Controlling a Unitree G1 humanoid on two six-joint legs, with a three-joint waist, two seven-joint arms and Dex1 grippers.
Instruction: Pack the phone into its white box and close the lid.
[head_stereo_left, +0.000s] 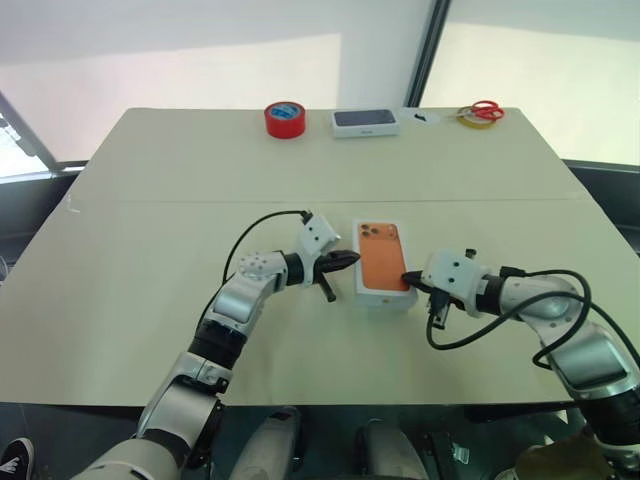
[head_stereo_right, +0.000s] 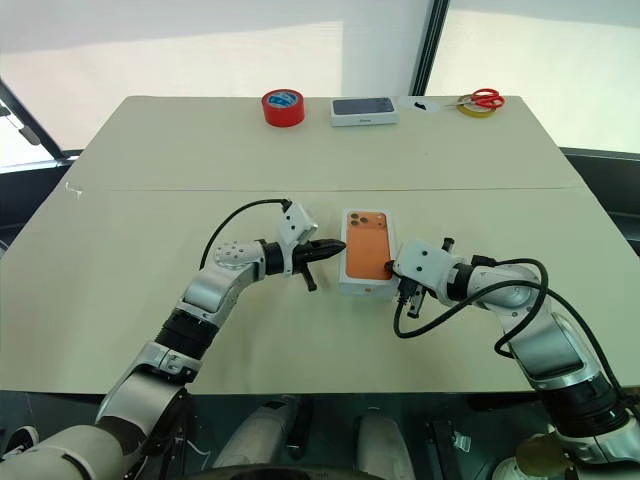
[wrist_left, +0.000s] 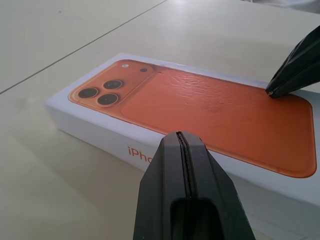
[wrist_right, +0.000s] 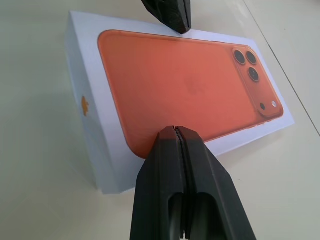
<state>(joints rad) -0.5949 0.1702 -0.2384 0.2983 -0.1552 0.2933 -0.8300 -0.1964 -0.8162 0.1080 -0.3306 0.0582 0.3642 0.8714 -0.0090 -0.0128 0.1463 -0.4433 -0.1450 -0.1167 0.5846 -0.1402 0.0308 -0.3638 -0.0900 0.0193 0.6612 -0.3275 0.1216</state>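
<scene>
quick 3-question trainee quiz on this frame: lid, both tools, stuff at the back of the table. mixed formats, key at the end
1. True or false: the lid is on the box, its orange phone picture facing up.
2. Multiple choice: how do the left tool and right tool stand? A) both open B) both shut, one at each long side of the lid C) left open, right shut on the lid
3. Fill in: at the table's far edge, between the red tape roll and the scissors, sits a dark-topped white ____.

Key: 1 true; 2 B; 3 box
</scene>
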